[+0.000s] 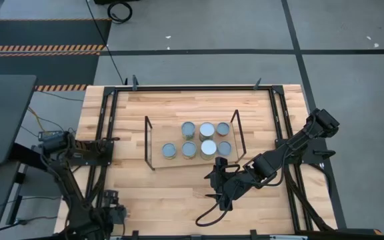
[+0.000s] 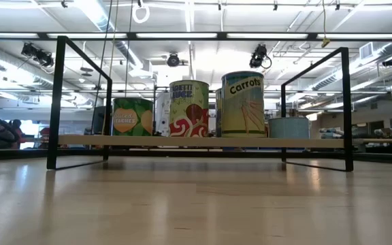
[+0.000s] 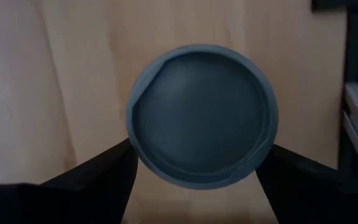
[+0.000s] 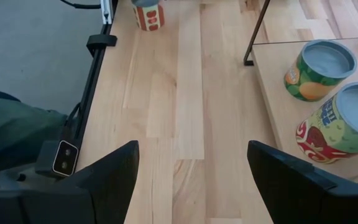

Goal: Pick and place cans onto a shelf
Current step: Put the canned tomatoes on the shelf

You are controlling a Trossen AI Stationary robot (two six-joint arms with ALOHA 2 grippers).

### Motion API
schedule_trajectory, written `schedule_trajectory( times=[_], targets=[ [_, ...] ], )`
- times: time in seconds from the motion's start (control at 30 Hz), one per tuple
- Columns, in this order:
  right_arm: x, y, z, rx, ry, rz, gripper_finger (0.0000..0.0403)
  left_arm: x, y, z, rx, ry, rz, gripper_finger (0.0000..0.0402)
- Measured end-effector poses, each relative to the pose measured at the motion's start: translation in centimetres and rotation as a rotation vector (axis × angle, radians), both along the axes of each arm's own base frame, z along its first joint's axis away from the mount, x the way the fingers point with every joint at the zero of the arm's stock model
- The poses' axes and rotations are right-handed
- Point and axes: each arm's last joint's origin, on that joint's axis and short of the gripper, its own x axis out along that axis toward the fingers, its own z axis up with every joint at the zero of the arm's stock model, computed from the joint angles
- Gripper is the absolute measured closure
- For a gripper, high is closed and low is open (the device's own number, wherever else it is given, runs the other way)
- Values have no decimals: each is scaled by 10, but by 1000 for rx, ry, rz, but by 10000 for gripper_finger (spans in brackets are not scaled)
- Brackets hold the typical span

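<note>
**Q.** Where did the last can (image 3: pixel 202 115) lie relative to the jaws?

**A.** It stood upright on the tabletop (image 1: pixel 165 193), with its long axis vertical. The left wrist view showed its round lid face-on. The left arm (image 1: pixel 65 180), at the near left corner of the tabletop, hung directly over it. Its jaws were spread, one finger (image 3: pixel 104 168) on each side of the can, and did not look clamped on it.

**Q.** And the other arm?

**A.** The right arm (image 1: pixel 279 157) reached in from the right, just in front of the shelf (image 1: pixel 157 137). Its jaws were open over bare wood and held nothing. The lone can was well apart from it, so the left arm was clearly the nearer.

**Q.** What did the shelf hold?

**A.** Seven cans (image 1: pixel 207 129) stood on it in two rows. The left part of the far row was bare, so the can would probably have to travel rightward and away from the left arm's corner.
</note>
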Motion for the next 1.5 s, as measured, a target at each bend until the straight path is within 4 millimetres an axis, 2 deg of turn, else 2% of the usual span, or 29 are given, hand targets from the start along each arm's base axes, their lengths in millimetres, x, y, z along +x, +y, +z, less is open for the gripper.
schedule_trajectory(
  times=[0.37, 0.47, 0.67, 0.83, 1.1, 1.33, 1.5],
  targets=[
    [0, 0, 0, 4, 3, 5, 97, 28, 2, 0, -32, -69, -96, 86],
    [0, 0, 0, 5, 3, 6, 97, 37, 3, 1, -53, -97, -58, 86],
    [0, 0, 0, 5, 3, 6, 97, 56, 13, 0, -105, -32, 101, 85],
    [0, 0, 0, 5, 4, 6, 97, 69, 21, 0, -113, -31, 165, 85],
    [0, 0, 0, 11, 6, 1, 97, 82, 26, 1, -114, -65, 141, 109],
    [-1, 0, 0, 11, 7, 0, 97, 87, 28, 2, -111, -96, 147, 62],
    [-1, 0, 0, 11, 8, 0, 97, 91, 26, 3, -96, -157, 52, 48]
  ],
)
